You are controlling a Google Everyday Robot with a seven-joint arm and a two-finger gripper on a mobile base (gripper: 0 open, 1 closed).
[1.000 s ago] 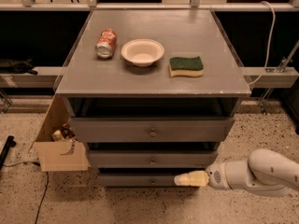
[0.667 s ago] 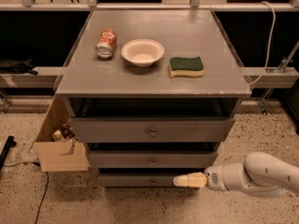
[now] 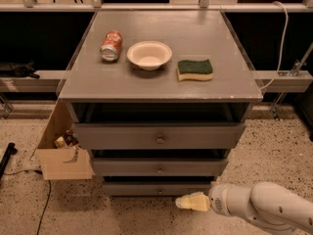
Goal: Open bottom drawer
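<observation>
1. The end effector (image 3: 192, 201) sits low at the front of the cabinet, right of the bottom drawer (image 3: 132, 188) and just under the line of its lower edge. Its cream tip points left, toward the middle of the drawer.
2. A second ago that tip lay level with the drawer front. It now reads lower and slightly further left, while the white arm has sunk toward the bottom right corner.
3. The bottom drawer has not shifted. Its grey front is set back beneath the two larger drawers, apparently not yet pulled out, and its small knob (image 3: 159, 190) shows uncovered at the centre.
4. I cannot tell whether the end effector is released or clenched. It holds nothing and stands apart from the knob.
5. My reading is that this is still the approach, with the pull not begun. The tip probably needs to rise a little and travel left to reach the knob.
6. On the surface (image 3: 166, 84), the can (image 3: 111, 45), bowl (image 3: 149, 54) and sponge (image 3: 195, 69) lie unmoved.
</observation>
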